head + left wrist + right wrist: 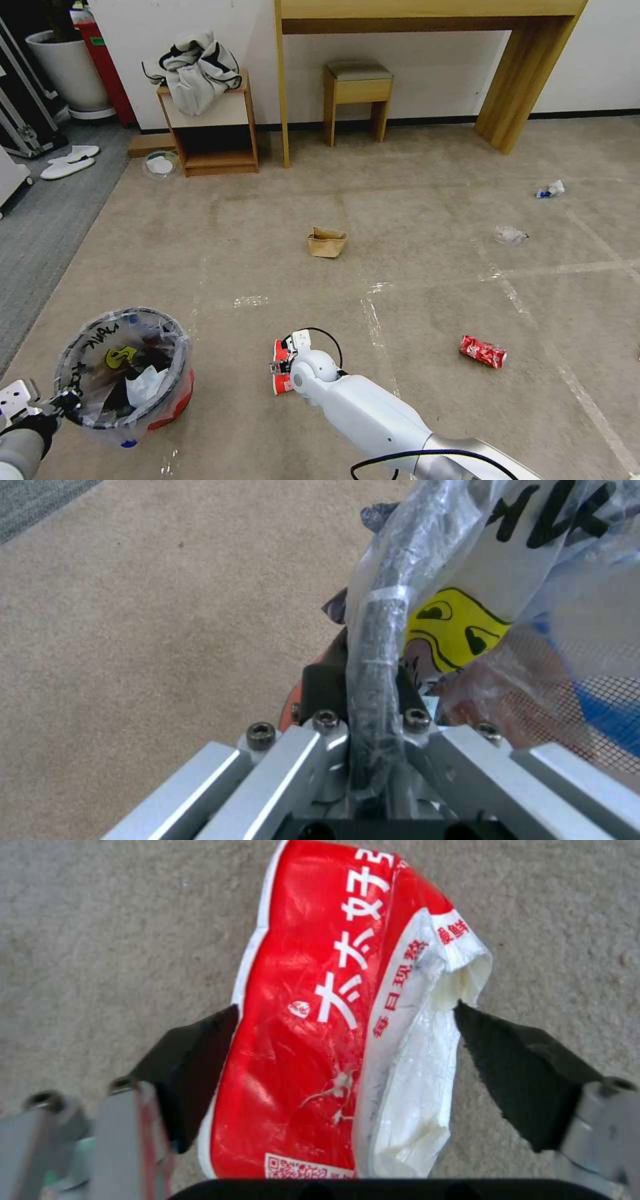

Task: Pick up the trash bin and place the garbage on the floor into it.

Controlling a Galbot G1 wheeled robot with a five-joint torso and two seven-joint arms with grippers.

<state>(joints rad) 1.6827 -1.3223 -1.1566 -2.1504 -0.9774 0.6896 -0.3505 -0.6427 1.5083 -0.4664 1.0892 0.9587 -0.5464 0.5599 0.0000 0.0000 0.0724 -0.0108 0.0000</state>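
The left gripper [63,402] clenched the bin [123,377] rim, while the right gripper's [347,1050] fingers, released, straddled a red wrapper [313,1030] on the floor [427,280]; closing squarely mid-wrapper seemed wisest.

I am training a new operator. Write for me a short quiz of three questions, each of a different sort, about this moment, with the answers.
1. True or false: the left gripper is shut on the rim of the trash bin.
2. Which thing lies between the right gripper's fingers: A) the crushed red can, B) the red wrapper, C) the brown paper bag?
3. Fill in: a grey garment lies on the small wooden ____.

Key: 1 true; 2 B; 3 shelf.
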